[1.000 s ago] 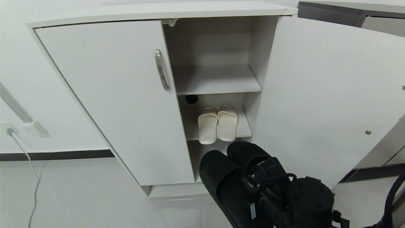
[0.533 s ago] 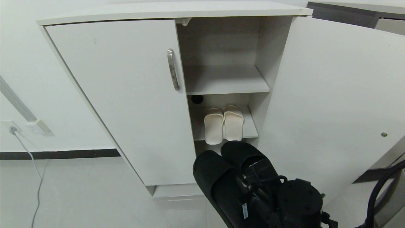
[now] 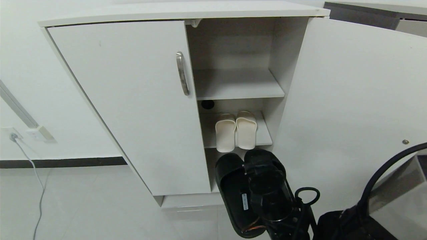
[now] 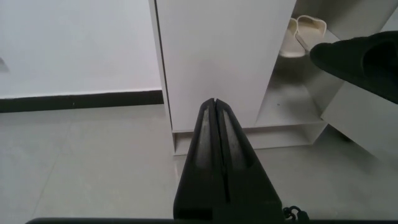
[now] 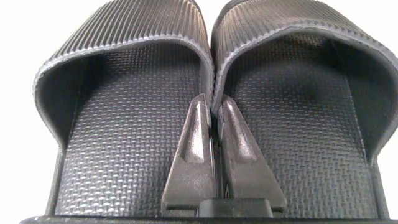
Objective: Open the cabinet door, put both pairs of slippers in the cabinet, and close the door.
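Note:
A white cabinet [image 3: 180,13] stands with its right door [image 3: 350,110] swung open and its left door [image 3: 133,110] closed. A pair of cream slippers [image 3: 236,130] lies on the middle shelf [image 3: 263,135]. My right gripper [image 5: 213,118] is shut on the inner edges of a pair of black slippers [image 5: 211,93], held side by side. In the head view the black slippers [image 3: 233,190] hang in front of the cabinet's bottom compartment, toes toward it. My left gripper [image 4: 215,103] is shut and empty, low over the floor, facing the closed left door [image 4: 217,56]; the black slippers [image 4: 360,59] show beside it.
The left door's metal handle [image 3: 182,73] is beside the opening. The upper shelf [image 3: 233,85] is bare. A wall socket with a cable [image 3: 15,138] lies far left. Grey tiled floor [image 3: 83,206] spreads before the cabinet. A grey desk [image 3: 377,11] stands behind the open door.
The head camera shifted between the first two frames. My right arm has turned and carried the black slippers closer to the cabinet's bottom opening, now pointing more straight in.

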You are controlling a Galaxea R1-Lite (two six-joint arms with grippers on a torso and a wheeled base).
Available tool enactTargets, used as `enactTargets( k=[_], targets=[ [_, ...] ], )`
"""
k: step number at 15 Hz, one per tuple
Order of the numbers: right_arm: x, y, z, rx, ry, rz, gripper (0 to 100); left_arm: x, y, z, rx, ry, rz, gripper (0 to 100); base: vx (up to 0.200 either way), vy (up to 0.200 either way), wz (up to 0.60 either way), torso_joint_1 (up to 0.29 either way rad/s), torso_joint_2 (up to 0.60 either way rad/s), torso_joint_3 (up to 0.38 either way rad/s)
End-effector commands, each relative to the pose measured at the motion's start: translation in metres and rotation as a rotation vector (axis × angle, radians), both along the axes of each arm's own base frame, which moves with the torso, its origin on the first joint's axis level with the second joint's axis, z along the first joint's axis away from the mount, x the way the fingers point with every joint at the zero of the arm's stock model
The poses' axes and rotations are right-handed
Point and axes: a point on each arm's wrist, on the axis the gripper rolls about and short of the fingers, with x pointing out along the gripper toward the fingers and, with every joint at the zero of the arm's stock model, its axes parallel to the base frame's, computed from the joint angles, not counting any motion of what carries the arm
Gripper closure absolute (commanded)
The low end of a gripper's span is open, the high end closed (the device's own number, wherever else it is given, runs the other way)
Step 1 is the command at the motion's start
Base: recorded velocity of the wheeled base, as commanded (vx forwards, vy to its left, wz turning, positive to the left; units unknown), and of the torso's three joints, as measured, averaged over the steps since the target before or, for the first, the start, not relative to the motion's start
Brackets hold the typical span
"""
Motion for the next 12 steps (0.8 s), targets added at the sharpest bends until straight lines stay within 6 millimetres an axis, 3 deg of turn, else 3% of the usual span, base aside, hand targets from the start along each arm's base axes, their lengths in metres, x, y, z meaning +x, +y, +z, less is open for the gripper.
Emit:
enactTargets(
  k=[1,5,8,12],
  targets=[
    [0.008,0.007,0.022,0.058,0.018,-0.047,100,0.000,0.000,0.000,0.000,0.001,0.001,100,0.000,0.000,0.00,0.000,0.00,0.000],
    [0.008,0.011,0.076,0.090,0.073,-0.107,100,0.000,0.000,0.000,0.000,0.001,0.001,100,0.000,0.000,0.00,0.000,0.00,0.000],
    [0.014,0.019,0.114,0.090,-0.054,-0.115,100,0.000,0.000,0.000,-0.002,0.001,0.001,100,0.000,0.000,0.00,0.000,0.00,0.000],
    [0.014,0.029,0.136,0.095,-0.213,-0.131,100,0.000,0.000,0.000,-0.005,0.001,0.001,100,0.000,0.000,0.00,0.000,0.00,0.000]
  ],
)
